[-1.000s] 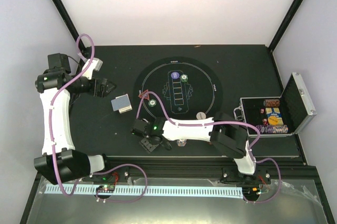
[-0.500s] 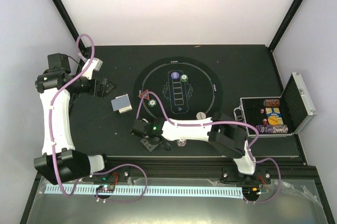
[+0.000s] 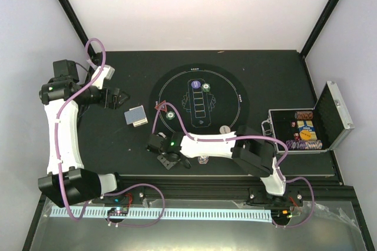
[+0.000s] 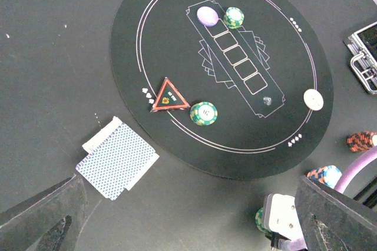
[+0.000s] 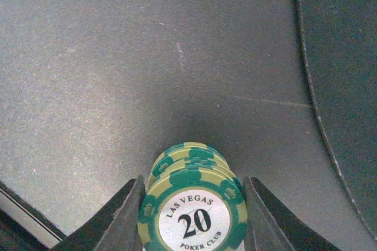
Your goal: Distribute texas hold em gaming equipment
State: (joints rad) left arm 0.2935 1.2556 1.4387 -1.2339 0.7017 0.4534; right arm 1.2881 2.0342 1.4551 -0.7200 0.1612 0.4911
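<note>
Fingers of the right tool press against both sides of a short green chip stack and grasp it. The top chip reads "Las Vegas 20 Poker Club". The stack appears to rest on the bare desk, just outside the near edge of the round black mat.

The left tool hangs wide apart and empty above the left of the desk, with the card deck below it. The deck lies face down in offset parts, off the mat.

On the mat sit a purple disc with a green chip close beside it, at the far end of a printed row of card boxes. A red triangle lies near the left rim, with another green chip just beside it. A white disc lies near the right rim. The printed boxes hold no cards.

At the right of the desk stands the open silver-edged case, lid raised. Inside are chip rows in several colours, plus a yellow and blue item too small to identify.

By the look of things, the job is partly done. Markers and a few chips are out. Cards seem undealt, and most chips remain in the case.
</note>
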